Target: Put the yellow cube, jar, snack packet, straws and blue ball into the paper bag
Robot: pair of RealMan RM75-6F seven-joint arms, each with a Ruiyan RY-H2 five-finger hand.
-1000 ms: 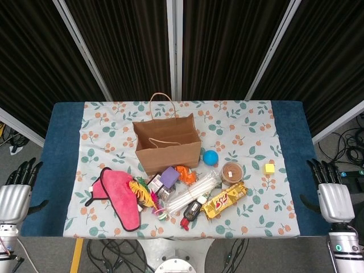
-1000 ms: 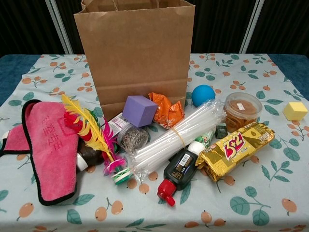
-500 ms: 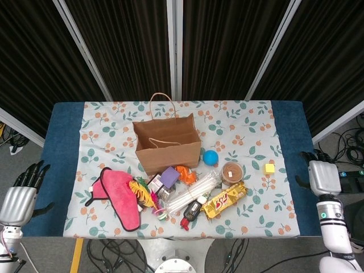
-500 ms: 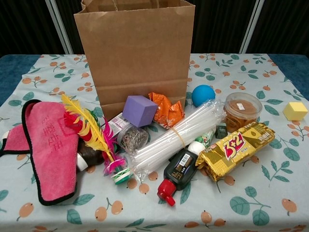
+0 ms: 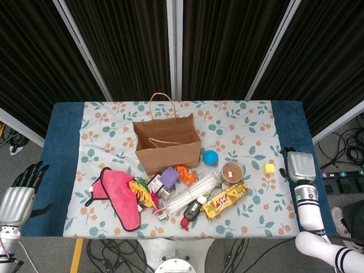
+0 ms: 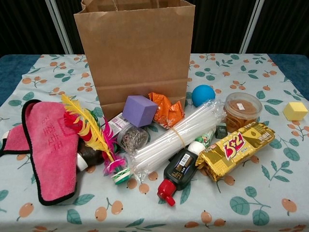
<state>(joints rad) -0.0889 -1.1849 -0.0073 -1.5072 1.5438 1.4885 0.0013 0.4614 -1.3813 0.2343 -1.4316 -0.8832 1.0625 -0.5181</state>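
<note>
Left hand (image 5: 20, 190): off the table's (image 5: 62, 170) left edge near the front corner, fingers apart and pointing away from the robot, holding and touching nothing.

On the floral cloth (image 5: 244, 122), left to right: a pink cloth (image 5: 120, 196) near the front left; a feathered toy (image 6: 91, 130) just beside it; the paper bag (image 5: 168, 142) upright and open at mid-table; a purple cube (image 5: 169, 177) in front of the bag; the straws (image 5: 193, 190) in a clear bundle lying slantwise; a dark bottle with a red cap (image 6: 177, 169) just right of their front end; the blue ball (image 5: 211, 157) just right of the bag; the jar (image 5: 231, 171) right of the ball; the snack packet (image 5: 224, 199) touching the jar's front; the yellow cube (image 5: 269, 168) near the right edge, apart from the rest.

Right hand (image 5: 300, 166): over the table's right edge, just beside the yellow cube, not touching it. Only its back, thumb and a fingertip show; whether the fingers are apart or closed cannot be told.

The head view alone shows both hands and the bag's open mouth. The chest view alone shows an orange wrapper (image 6: 166, 110) clearly and a tub of metal clips (image 6: 133, 137).
</note>
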